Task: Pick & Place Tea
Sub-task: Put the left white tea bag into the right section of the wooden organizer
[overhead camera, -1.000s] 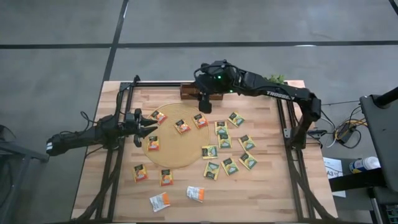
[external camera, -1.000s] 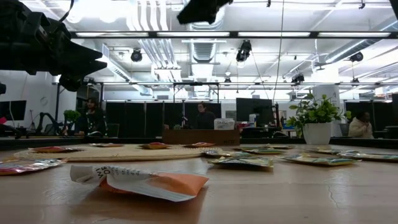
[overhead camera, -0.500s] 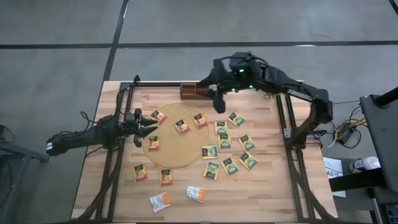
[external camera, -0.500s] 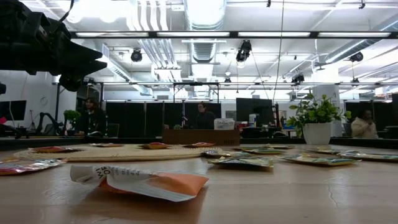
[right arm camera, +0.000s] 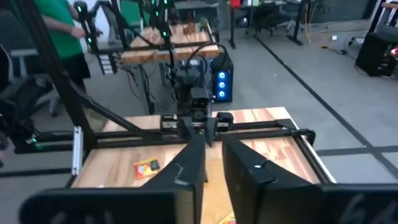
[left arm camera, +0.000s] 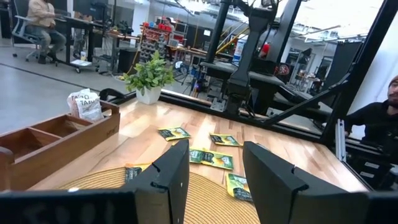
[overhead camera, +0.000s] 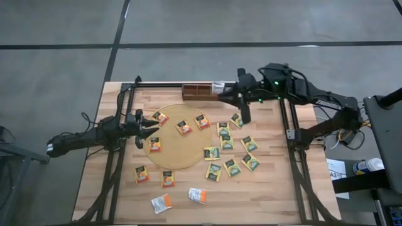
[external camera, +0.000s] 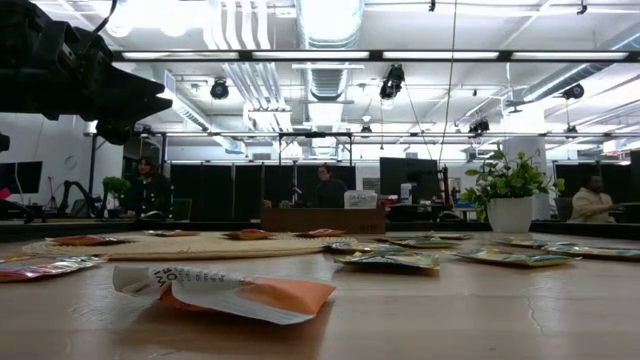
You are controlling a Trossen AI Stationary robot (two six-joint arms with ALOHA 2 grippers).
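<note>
Several tea sachets lie flat on the table. Orange ones [overhead camera: 183,127] lie on the round tan mat [overhead camera: 176,157], green-yellow ones [overhead camera: 226,144] to its right, and two white ones [overhead camera: 198,196] near the front edge. One white sachet [overhead camera: 218,88] stands in the right end of the wooden tray [overhead camera: 196,93] at the far edge; it also shows in the left wrist view [left arm camera: 84,104]. My right gripper [overhead camera: 245,117] is nearly closed and empty, raised above the green sachets right of the tray. My left gripper [overhead camera: 149,129] is open and empty over the mat's left edge.
A potted plant [external camera: 505,190] stands at the far right corner. A black frame [overhead camera: 286,125] runs along the table's left, far and right sides. People sit in the room beyond the table. Bare wood lies at the near right of the table [overhead camera: 264,194].
My right gripper has swung from over the wooden tray toward the table's right edge and a little toward the near edge, and it has left the low view's top. The sachets and my left arm have stayed still.
</note>
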